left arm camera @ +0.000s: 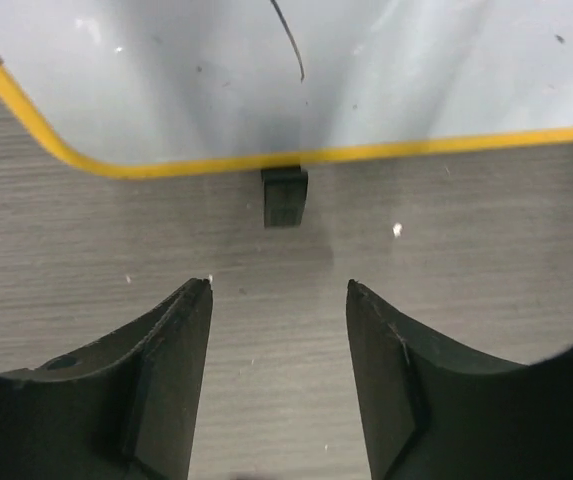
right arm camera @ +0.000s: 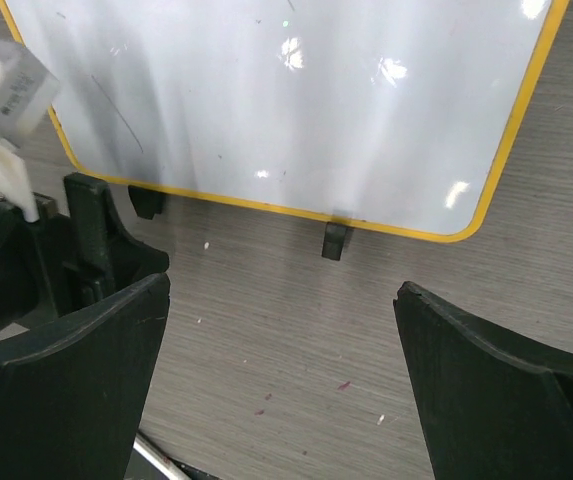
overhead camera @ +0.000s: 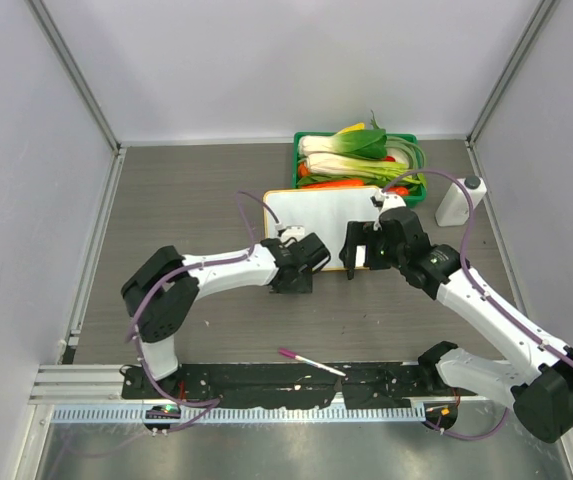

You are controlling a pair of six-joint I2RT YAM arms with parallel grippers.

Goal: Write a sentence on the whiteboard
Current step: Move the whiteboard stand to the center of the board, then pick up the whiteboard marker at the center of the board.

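Grey wood-grain table (overhead camera: 216,190) carried the whiteboard (overhead camera: 321,215) beside the vegetable tray (overhead camera: 356,150). Only overhead showed the whole pink marker (overhead camera: 311,361) — wrist views caught black clip feet (right arm camera: 334,240). Left gripper (left arm camera: 278,285) stood part-open, right gripper (right arm camera: 283,286) wide, both empty.

I see left arm (overhead camera: 226,268) folded at the elbow, reaching from lower left toward frame centre. Left gripper (left arm camera: 278,285): jaws parted, moderate gap. Right arm (overhead camera: 486,310) runs from lower right up to centre. Right gripper (right arm camera: 281,285): spread wide. Wrists close together mid-frame, not touching.
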